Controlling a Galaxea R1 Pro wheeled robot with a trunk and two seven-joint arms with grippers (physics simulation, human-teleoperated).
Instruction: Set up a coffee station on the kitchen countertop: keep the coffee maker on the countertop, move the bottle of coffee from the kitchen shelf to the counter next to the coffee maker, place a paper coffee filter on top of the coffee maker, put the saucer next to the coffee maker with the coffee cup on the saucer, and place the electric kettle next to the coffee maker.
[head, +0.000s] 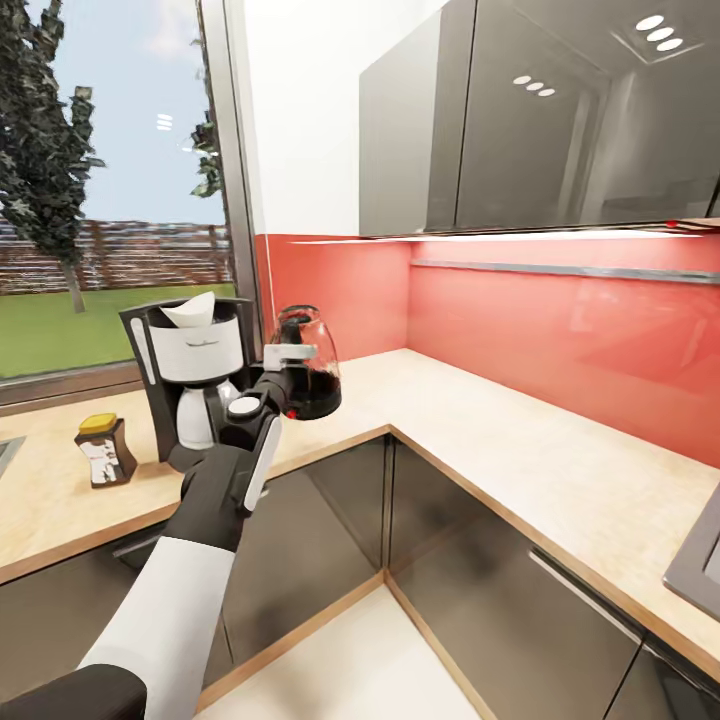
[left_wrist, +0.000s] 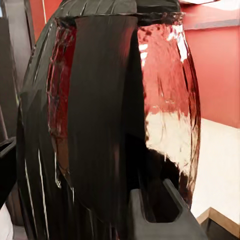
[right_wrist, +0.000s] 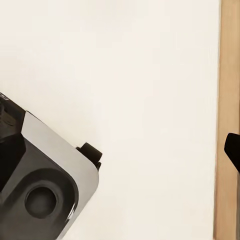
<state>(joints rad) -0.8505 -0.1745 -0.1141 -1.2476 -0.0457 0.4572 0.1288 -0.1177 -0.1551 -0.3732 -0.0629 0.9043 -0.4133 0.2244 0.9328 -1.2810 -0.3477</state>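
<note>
Starting at the left of the head view, we've got the bottle of coffee (head: 105, 450) sitting on the bench (head: 520, 450), yellow lid on. Just beside it stands the coffee maker (head: 192, 375), with the white paper coffee filter (head: 190, 310) resting in its top and the pale carafe tucked under it.

Next over, our left tool (head: 290, 385) is pinching the electric kettle (head: 308, 365) by its black handle side, right beside the coffee maker near the bench's front edge. We can't tell if the kettle's base is touching the bench. Up close in the left wrist view, the kettle's (left_wrist: 125, 120) clear glass reflects the red backsplash (head: 560, 320).

Right tool: can't tell its state from what we have.
</note>
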